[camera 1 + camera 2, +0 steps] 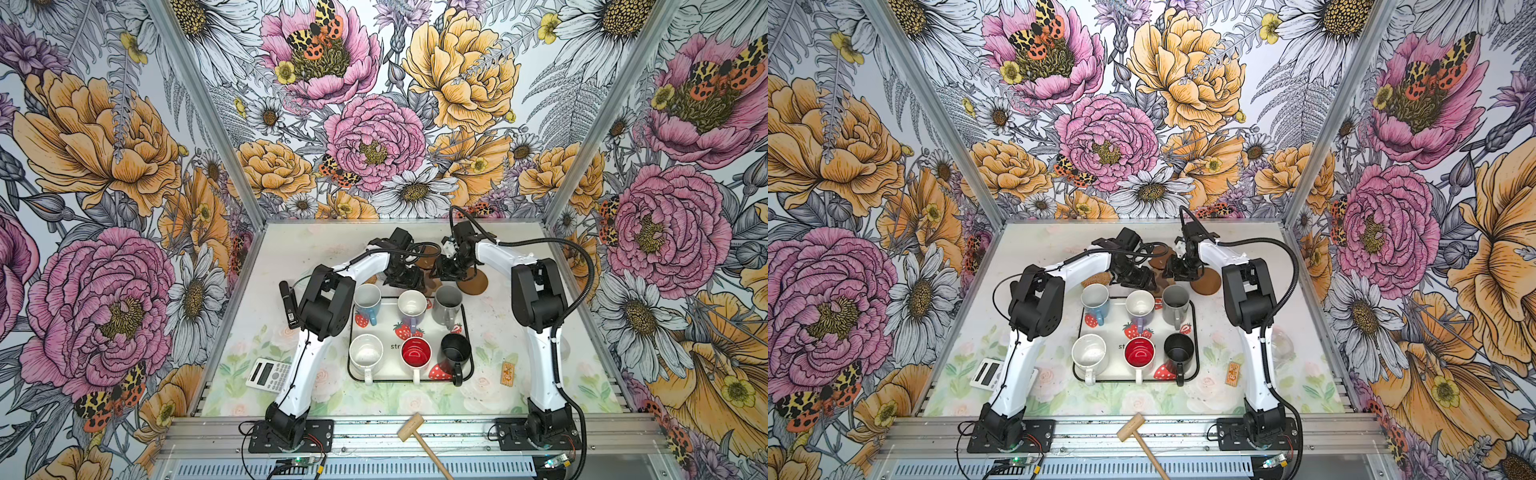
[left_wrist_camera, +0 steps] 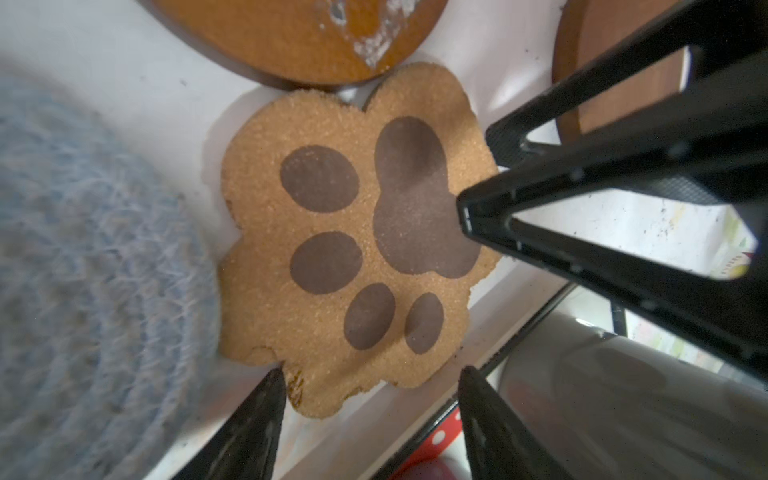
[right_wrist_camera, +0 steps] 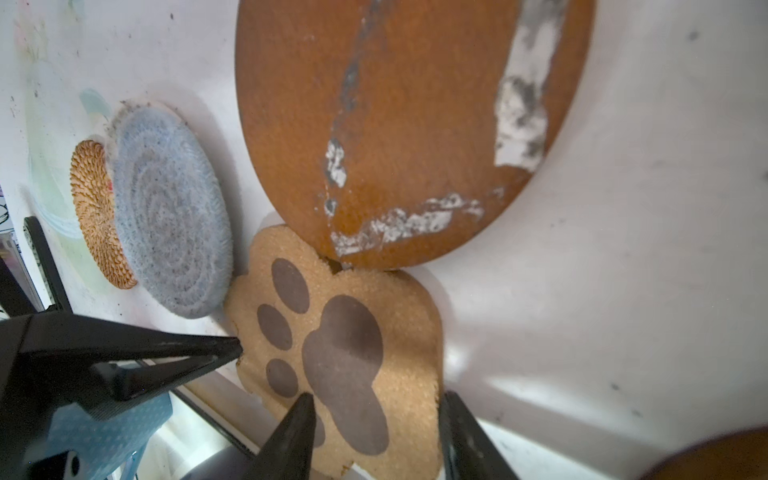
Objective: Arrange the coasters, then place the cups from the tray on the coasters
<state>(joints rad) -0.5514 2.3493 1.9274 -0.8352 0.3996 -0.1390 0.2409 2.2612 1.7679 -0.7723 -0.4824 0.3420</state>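
Tan paw coaster (image 2: 353, 245), dark brown pads

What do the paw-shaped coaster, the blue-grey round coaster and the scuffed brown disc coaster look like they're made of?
Paw-shaped coaster: likely cork, matte; its surface is grainy and speckled, with dark printed pads. Blue-grey round coaster: probably coiled yarn or cotton rope, fuzzy, with spiral rings. Brown disc coaster: perhaps wood or fibreboard, smooth, matte, with whitish scuffed patches; hard to be sure.
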